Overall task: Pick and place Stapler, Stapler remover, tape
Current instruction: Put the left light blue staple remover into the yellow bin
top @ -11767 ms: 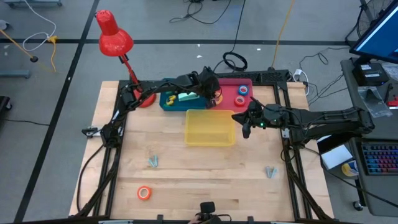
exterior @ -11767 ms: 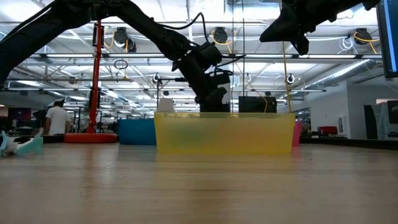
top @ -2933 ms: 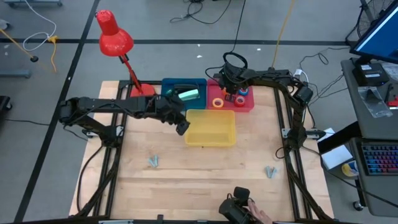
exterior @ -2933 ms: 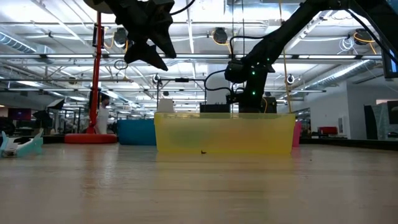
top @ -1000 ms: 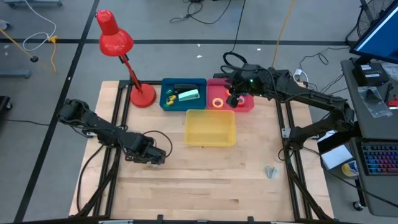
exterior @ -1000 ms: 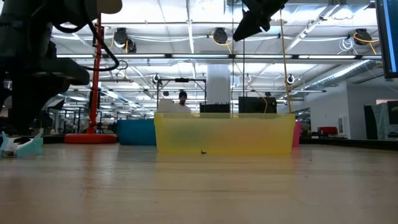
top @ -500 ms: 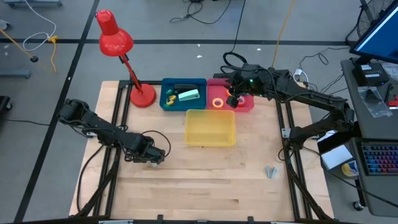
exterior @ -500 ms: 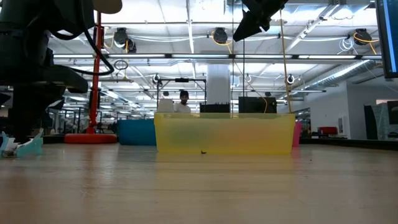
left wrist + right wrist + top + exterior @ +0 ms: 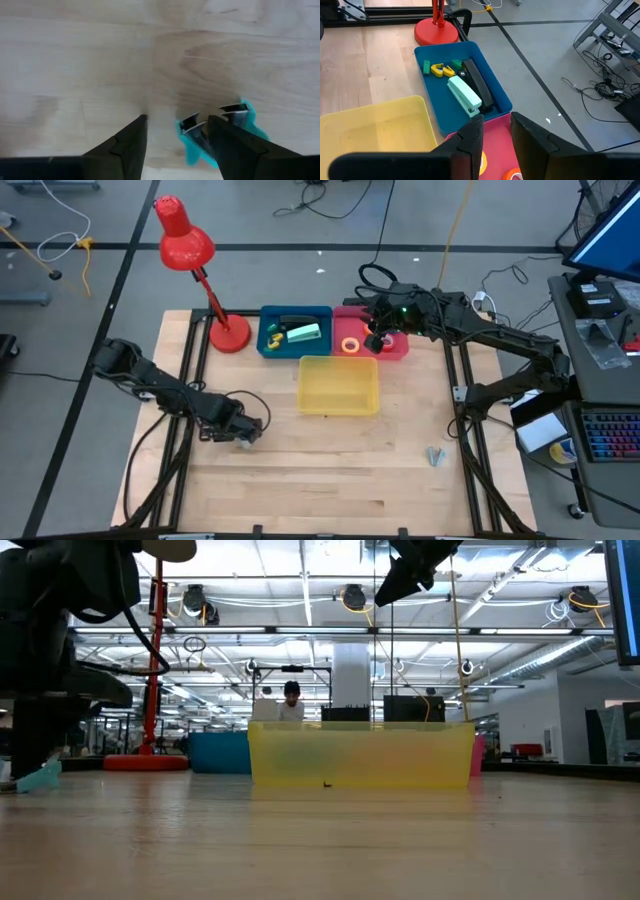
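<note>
A teal stapler remover lies on the bare wood at the table's left. My left gripper is open and low over it, pointing down. One finger stands in front of the remover, whose metal claws show in the gap. I cannot tell whether that finger touches it. My right gripper hovers over the pink tray, narrowly open with nothing between its fingers. An orange tape lies in that tray. A teal stapler and a black one lie in the blue tray.
An empty yellow tray stands mid-table in front of the blue and pink trays. A second stapler remover lies near the right front. A red desk lamp stands at the far left. Bare wood fills the near half.
My left gripper has sunk lower toward the stapler remover on the table's left. The remover has stayed where it was.
</note>
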You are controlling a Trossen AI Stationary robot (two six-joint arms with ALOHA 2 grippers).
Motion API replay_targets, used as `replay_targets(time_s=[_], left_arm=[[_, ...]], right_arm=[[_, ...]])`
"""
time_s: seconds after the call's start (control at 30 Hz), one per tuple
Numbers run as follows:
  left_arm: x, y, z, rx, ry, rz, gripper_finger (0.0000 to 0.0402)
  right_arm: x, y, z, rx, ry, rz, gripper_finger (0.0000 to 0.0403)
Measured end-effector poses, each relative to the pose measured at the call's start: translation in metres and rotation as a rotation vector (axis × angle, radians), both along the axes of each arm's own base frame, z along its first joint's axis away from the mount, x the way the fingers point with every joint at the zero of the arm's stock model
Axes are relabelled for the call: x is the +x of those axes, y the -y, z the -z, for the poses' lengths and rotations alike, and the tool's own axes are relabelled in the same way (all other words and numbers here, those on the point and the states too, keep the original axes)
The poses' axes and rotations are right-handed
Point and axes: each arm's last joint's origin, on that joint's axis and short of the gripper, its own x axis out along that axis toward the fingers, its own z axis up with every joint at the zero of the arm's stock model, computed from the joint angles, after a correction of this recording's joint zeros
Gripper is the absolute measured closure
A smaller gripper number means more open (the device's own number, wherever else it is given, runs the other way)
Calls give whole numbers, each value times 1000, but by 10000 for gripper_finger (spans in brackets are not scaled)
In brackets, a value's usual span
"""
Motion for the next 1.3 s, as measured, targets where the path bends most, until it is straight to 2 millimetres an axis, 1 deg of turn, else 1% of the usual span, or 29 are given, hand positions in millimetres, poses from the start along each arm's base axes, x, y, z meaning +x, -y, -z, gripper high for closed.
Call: replay_targets(time_s=[0.07, 0.13, 0.33, 0.4, 0.53, 0.57, 0.73, 0.87, 0.93, 1.03, 1.1, 1.13, 1.2, 1.3], left_arm=[[-2, 0, 3, -6, -1, 0, 210], [-4, -1, 5, -7, -10, 0, 235], [-5, -2, 6, 2, -17, 41, 337], [-6, -2, 5, 3, -13, 68, 365], [-6, -3, -3, 5, 49, 110, 366], [-5, -5, -6, 29, 93, 109, 366], [14, -18, -46, 160, 446, 85, 362], [35, -41, -80, 391, 711, 85, 364], [45, -54, -94, 504, 787, 113, 364], [65, -77, -110, 649, 863, 172, 364], [77, -91, -117, 728, 872, 215, 364], [82, -98, -117, 752, 852, 243, 364], [99, -111, -120, 772, 850, 297, 364], [121, -129, -113, 746, 800, 398, 364]], right_arm=[[0, 0, 0, 0, 0, 0, 312], [0, 0, 0, 0, 0, 1, 312], [0, 0, 0, 1, 1, 1, 314], [0, 0, 0, 1, 1, 1, 314], [0, 0, 0, 1, 2, 2, 314], [0, 0, 0, 1, 2, 1, 314], [0, 0, 0, 2, 2, 2, 314], [0, 0, 1, 5, -6, 2, 314], [-1, 0, 2, 11, -22, 2, 314], [-4, -2, 7, 33, -80, 3, 314], [-8, -3, 11, 55, -129, 5, 314], [-10, -4, 13, 71, -148, 12, 314], [-13, -5, 15, 105, -174, 33, 314], [-19, -7, 18, 159, -207, 68, 314]])
